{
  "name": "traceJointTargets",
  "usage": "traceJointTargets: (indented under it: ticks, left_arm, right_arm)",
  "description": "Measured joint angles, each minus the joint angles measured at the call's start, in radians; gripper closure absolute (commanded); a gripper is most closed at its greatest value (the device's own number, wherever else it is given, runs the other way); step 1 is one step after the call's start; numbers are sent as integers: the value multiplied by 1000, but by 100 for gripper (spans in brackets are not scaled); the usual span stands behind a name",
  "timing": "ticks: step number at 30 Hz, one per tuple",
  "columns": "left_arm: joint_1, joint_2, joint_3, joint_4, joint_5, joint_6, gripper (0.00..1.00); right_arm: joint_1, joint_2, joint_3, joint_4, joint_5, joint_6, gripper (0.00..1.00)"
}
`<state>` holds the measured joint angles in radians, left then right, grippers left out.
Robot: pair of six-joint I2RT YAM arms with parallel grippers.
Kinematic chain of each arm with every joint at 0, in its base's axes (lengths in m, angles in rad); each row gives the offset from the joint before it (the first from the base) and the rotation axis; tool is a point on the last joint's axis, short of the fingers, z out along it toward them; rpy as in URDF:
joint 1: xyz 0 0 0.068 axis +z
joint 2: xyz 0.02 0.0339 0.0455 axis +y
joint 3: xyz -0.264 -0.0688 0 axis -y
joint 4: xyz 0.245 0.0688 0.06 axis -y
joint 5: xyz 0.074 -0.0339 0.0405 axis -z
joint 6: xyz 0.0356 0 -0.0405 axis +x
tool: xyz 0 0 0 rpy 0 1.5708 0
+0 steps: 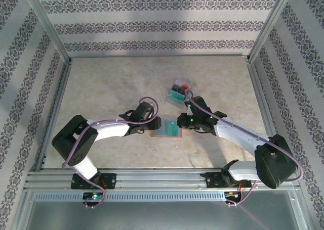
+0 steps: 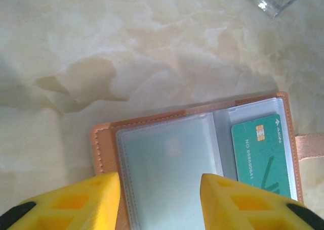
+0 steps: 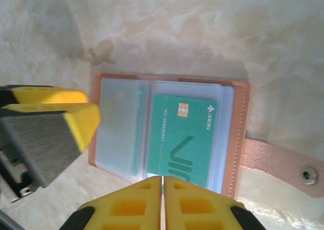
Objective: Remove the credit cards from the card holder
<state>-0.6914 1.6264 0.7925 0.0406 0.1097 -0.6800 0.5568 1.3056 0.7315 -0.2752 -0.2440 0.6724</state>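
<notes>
Right gripper (image 3: 163,182) closed, teal card (image 3: 185,136) reading AION

We find the open card holder (image 1: 166,129) hemmed in on two sides. The left claw (image 1: 151,125) hangs with its fingers parted over the left edge, and the right claw (image 1: 187,122), pinched closed, sits at the right edge. A heap of cards (image 1: 178,91) lies beyond, near the right claw. The desk (image 1: 101,83) is bare toward the left, the right and the back wall.
</notes>
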Motion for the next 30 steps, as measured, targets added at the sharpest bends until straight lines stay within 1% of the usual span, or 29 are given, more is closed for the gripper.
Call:
traceJointTargets:
  ticks: [2, 5, 6, 7, 12, 23, 26, 30]
  left_arm:
    - [0, -34, 0, -22, -14, 14, 33]
    - [2, -84, 0, -46, -36, 26, 9]
    - [4, -100, 0, -55, -42, 29, 2]
    - [6, -117, 0, -62, -48, 32, 1]
    - [13, -189, 0, -95, -94, 48, 1]
    - [16, -318, -60, -143, -194, 74, 1]
    - [21, -323, -67, -151, -204, 74, 1]
    - [22, -324, -67, -153, -204, 79, 1]
  right_arm:
    - [-6, 0, 9, -13, 5, -11, 89]
    - [-12, 0, 25, -29, 9, -26, 89]
    - [-12, 0, 30, -32, 11, -29, 89]
    - [-16, 0, 36, -37, 12, -35, 89]
    - [-32, 10, 81, -69, 21, -79, 90]
    - [-117, 104, 258, -143, 22, -255, 94]
    - [-120, 113, 264, -144, 6, -267, 94]
    - [-121, 122, 264, -159, -15, -272, 89]
